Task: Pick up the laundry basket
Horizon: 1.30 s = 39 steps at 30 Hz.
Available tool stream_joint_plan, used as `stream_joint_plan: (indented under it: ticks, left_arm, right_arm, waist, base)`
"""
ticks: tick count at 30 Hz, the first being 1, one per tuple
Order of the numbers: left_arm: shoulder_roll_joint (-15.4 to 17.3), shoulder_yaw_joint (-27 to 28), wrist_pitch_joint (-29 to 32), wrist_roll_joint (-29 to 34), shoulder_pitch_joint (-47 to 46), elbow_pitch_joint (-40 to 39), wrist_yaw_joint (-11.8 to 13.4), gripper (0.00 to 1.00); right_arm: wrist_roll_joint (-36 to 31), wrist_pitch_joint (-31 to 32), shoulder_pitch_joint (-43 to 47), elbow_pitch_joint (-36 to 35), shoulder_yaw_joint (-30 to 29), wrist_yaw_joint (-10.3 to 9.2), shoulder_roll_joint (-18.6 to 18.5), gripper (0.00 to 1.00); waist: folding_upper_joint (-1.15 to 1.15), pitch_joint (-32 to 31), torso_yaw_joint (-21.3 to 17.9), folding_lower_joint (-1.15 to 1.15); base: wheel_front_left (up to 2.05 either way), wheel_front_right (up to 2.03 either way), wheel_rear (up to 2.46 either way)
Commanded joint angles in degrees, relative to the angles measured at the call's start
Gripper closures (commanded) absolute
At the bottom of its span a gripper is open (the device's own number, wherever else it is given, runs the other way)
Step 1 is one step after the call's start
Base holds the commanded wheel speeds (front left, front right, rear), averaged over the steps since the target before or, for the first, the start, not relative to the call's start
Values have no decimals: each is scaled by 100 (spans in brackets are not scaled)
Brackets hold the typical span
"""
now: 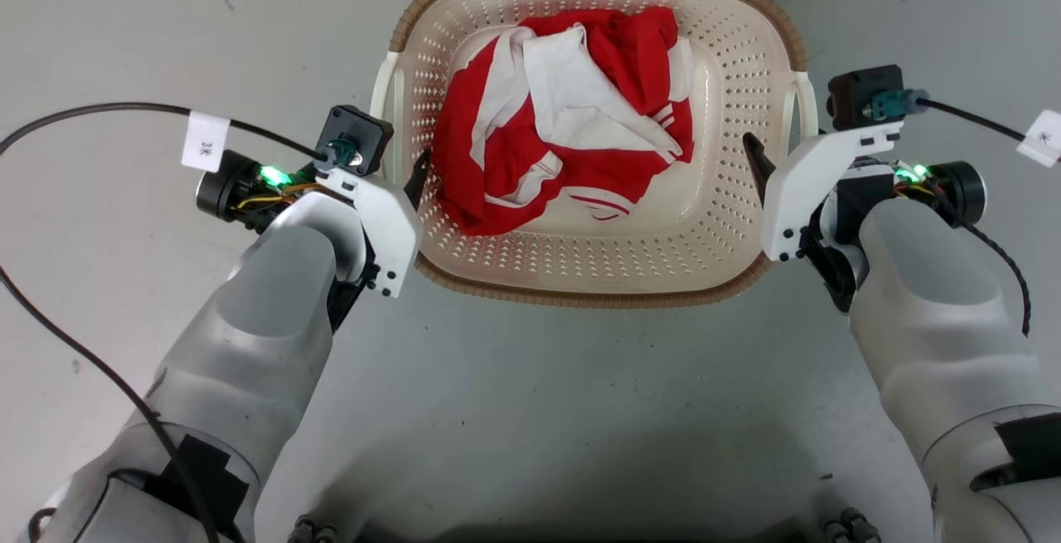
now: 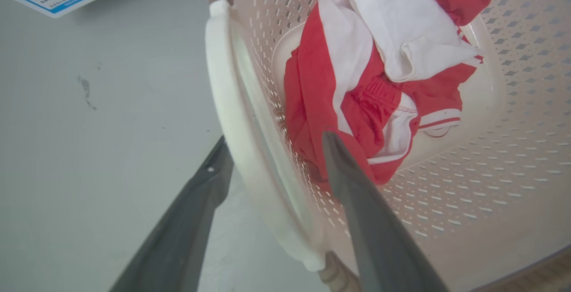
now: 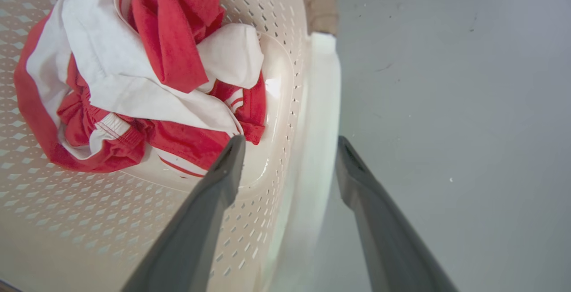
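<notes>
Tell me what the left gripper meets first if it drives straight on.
Likely the laundry basket's white side handle, which sits between the left gripper's open fingers; the inner finger aims at the perforated wall beside the red-and-white garment. Depth is unclear.

I see smooth plastic handle [image 2: 232,104] between matt dark fingers [image 2: 372,220] of my left pincer [image 2: 274,139], perforated cream plastic basket [image 2: 490,185], soft crumpled cloth [image 2: 312,82] beyond, dull scuffed floor [image 2: 111,104] outside
</notes>
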Motion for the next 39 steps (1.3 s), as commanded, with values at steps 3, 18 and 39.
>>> stream_joint_plan:
  ticks: [3, 18, 39]
  left_arm:
    - [110, -313, 110, -172, -148, -18, -4, 0]
    - [223, -1286, 255, -1026, -385, -39, -4, 67]
    - [665, -2850, 1097, -2541, 38, -776, -12, 100]
  right_arm:
    - [-54, 77, -169, 60, 110, -4, -1, 0]
    - [213, 128, -250, 157, 316, -4, -1, 12]
    - [-256, 1132, 63, 253, 487, 5, -7, 100]
  waist:
    - [0, 63, -23, -1]
    - [0, 225, 9, -1]
    - [0, -811, 4, -1]
  base:
    - [0, 0, 0]
    - [0, 0, 0]
    - [0, 0, 0]
